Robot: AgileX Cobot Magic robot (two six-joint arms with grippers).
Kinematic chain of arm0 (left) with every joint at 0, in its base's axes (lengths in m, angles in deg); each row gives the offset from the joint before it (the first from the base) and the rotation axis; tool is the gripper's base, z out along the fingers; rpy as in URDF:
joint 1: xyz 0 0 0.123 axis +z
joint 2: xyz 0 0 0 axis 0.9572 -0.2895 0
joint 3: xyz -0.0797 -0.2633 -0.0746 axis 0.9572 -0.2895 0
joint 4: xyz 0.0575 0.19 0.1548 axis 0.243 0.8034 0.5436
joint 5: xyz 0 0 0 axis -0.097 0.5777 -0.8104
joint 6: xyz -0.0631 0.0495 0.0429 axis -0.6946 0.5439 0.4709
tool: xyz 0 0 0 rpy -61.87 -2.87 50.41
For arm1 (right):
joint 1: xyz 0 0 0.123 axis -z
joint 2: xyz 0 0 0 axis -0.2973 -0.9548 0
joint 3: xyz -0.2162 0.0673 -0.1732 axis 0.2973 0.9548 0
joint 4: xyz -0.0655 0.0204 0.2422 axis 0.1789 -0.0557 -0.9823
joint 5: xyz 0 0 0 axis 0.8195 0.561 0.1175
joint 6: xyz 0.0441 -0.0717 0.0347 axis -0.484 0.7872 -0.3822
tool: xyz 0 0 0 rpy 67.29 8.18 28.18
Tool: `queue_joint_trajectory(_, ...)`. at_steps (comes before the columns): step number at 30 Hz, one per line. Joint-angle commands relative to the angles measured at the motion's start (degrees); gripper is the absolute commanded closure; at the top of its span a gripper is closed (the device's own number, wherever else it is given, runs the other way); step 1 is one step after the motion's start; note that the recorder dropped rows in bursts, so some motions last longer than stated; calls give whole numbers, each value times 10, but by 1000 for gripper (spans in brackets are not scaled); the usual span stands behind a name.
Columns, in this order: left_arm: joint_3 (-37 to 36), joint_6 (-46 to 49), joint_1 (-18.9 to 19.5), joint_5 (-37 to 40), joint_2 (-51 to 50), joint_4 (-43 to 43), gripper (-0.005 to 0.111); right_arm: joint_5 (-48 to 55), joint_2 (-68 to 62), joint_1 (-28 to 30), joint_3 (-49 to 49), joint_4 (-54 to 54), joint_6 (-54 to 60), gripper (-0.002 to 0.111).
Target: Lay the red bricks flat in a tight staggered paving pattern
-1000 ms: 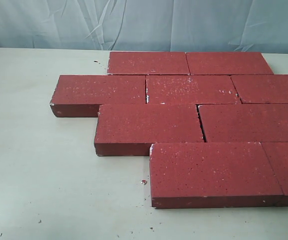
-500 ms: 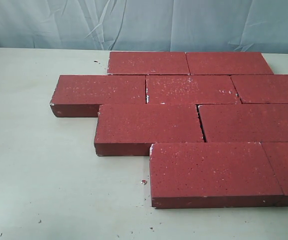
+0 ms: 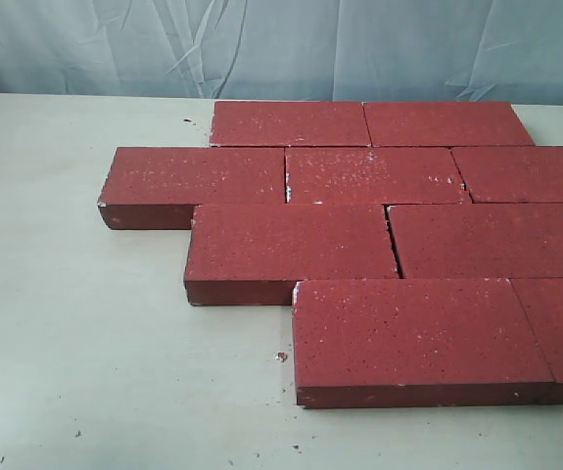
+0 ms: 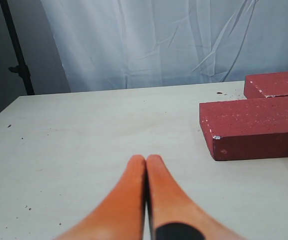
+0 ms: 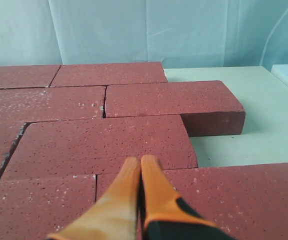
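"On the pale flat table [image 3: 66, 343], where did the dark red rectangular paving bricks [image 3: 374, 176] lie?"

"Flat, in four offset rows toward the right of the exterior view. I counted nine, with the nearest right one cut off by the frame. Most joints were shut. A thin gap showed between two bricks in the second row from the back, and another in the row in front of it."

"And the arms?"

"Neither showed in the exterior view. The left gripper [image 4: 145, 161] had its orange fingers pressed together on nothing and hung over bare table near the open end of the leftmost brick [image 4: 254, 127]. The right gripper [image 5: 140, 161] was closed and empty too, above the near rows. Its tips did not touch brick."

"So what could have gone wrong?"

"By my judgement the pattern looked nearly done, so any further push was the danger. A shove with closed tips, off a brick's middle, could have swung it and opened a joint elsewhere. The rough faces would likely have dragged neighbours along. The small whitish crumbs [image 3: 281, 356] on the table beside the front row could have wedged in a joint and kept it from closing. Narrow tips could also have skidded off a chipped edge."
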Motion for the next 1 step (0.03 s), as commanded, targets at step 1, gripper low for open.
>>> queue_joint_trajectory(1, -3, 0, 0, -9, 3, 0, 107, -3, 4, 2, 1, 0, -1, 108)
